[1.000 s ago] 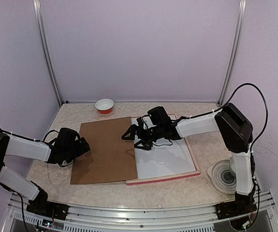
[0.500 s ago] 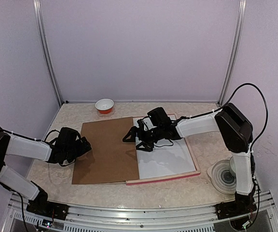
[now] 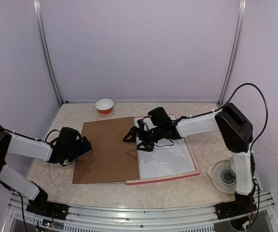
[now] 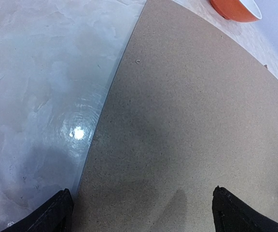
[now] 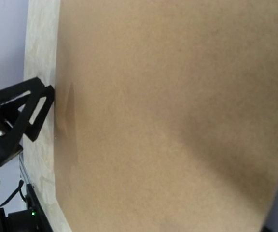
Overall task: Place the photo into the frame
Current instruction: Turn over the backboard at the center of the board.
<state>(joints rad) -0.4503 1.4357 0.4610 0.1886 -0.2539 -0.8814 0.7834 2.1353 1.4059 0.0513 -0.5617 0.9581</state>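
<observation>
The table [image 3: 201,193] carries a brown board [image 3: 107,150] lying flat, and this is the largest loose piece. Just right of the board lies the frame [image 3: 164,179], also flat, with its left side hidden under the board's right edge. A white sheet [image 3: 168,159] fills the frame. No red print is seen in any view, so it cannot be told whether that white sheet is the photo turned face down.

The left gripper [image 3: 84,144] is set at the board's left edge. Its fingers [image 4: 57,212] are spread wide and nothing is held between them. The right gripper [image 3: 135,140] is placed at the board's right edge, where the board overlaps the frame. Its own camera is filled by the board, but its fingers are wide open and nothing is pinched. A small orange bowl [image 3: 104,105] stands beyond the board's far edge.

The board appears to be the piece being handled. It should be kept level and guided from both edges together, so that the frame beneath its right edge is not dragged askew.
</observation>
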